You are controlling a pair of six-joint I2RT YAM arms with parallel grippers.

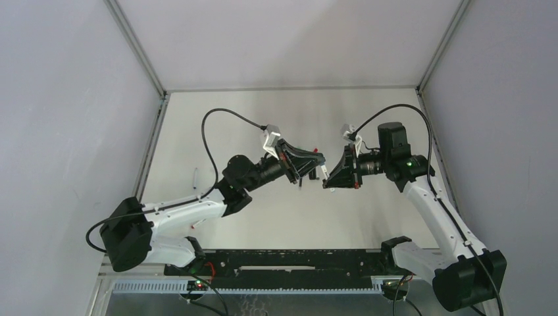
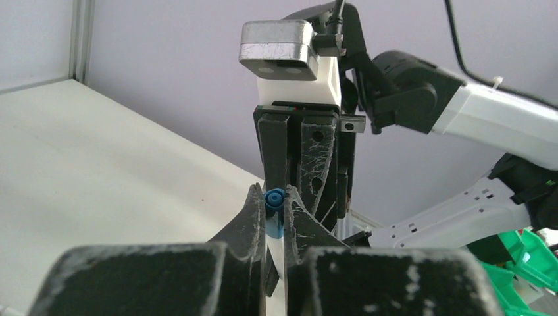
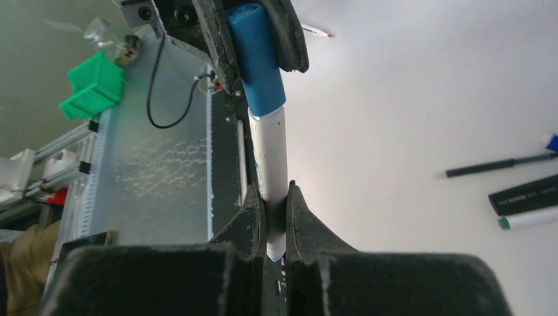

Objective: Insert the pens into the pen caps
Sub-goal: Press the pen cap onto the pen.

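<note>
Pen [image 3: 271, 158] pinched by right claw [image 3: 275, 201], blue cap [image 3: 263, 72] pinched by left claw [image 2: 276, 201], above table [image 1: 263, 112]

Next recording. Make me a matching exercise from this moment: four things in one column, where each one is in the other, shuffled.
Things:
1. blue cap
2. white pen
3. thin black pen
4. green bins

Places:
A. lying flat on the table
B. clamped in the right gripper
C. off the table, past its near edge
D. clamped in the left gripper

Pairs: 1-D, 2-B, 3-A, 4-C
</note>
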